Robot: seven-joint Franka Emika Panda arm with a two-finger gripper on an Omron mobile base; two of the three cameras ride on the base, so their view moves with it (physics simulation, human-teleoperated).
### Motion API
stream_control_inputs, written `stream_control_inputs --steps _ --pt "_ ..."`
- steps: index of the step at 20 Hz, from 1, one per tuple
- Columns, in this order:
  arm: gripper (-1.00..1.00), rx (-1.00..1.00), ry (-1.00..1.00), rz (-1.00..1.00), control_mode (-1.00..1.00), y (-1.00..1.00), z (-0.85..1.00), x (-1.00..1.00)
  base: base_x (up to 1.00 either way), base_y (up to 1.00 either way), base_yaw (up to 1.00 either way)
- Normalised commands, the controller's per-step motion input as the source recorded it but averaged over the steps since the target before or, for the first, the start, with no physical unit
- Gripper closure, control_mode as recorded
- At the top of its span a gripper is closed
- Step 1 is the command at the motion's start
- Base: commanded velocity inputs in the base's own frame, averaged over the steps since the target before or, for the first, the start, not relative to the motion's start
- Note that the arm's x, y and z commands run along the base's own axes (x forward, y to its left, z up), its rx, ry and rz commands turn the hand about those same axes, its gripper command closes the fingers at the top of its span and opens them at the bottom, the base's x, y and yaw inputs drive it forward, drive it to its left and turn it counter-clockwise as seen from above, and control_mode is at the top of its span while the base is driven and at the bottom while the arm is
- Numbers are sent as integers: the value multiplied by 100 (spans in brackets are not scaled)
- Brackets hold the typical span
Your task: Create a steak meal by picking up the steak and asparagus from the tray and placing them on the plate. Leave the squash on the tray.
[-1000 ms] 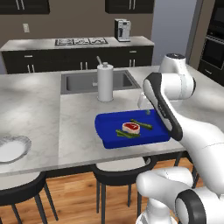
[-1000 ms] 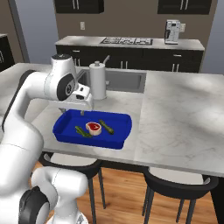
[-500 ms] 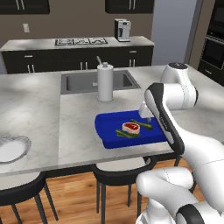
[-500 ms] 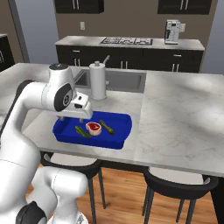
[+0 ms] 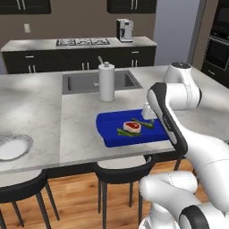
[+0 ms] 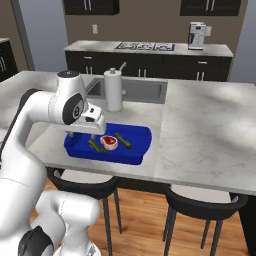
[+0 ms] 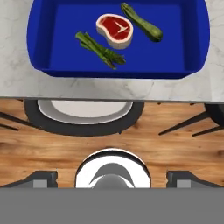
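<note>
lying in the tray (image 7: pixel 43 65), the steak (image 7: pixel 115 30) sits well beyond the jaws.

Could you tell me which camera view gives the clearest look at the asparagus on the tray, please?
The hand view: the asparagus lies unobstructed in the tray, left of the steak. Both base views show it only as a small green streak beside the steak.

Over the last second the arm has dipped slightly. The hand, first held above the far side of the tray (image 5: pixel 105 132), has sunk only slightly lower and is still above that side. The gripper (image 6: pixel 93 134) now hangs well away from the steak (image 6: pixel 110 142).
</note>
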Motion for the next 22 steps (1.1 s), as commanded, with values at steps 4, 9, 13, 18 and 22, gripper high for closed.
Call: stream_control_inputs --steps 4,9,13,18,22 --pt "-100 0 0 0 100 0 0 0 -60 31 0" --pt "-100 0 0 0 100 0 0 0 -36 68 0" --pt "-100 0 0 0 100 0 0 0 -1 96 0" --pt "-100 0 0 0 100 0 0 0 15 77 0" --pt "-100 0 0 0 100 0 0 0 48 43 0"
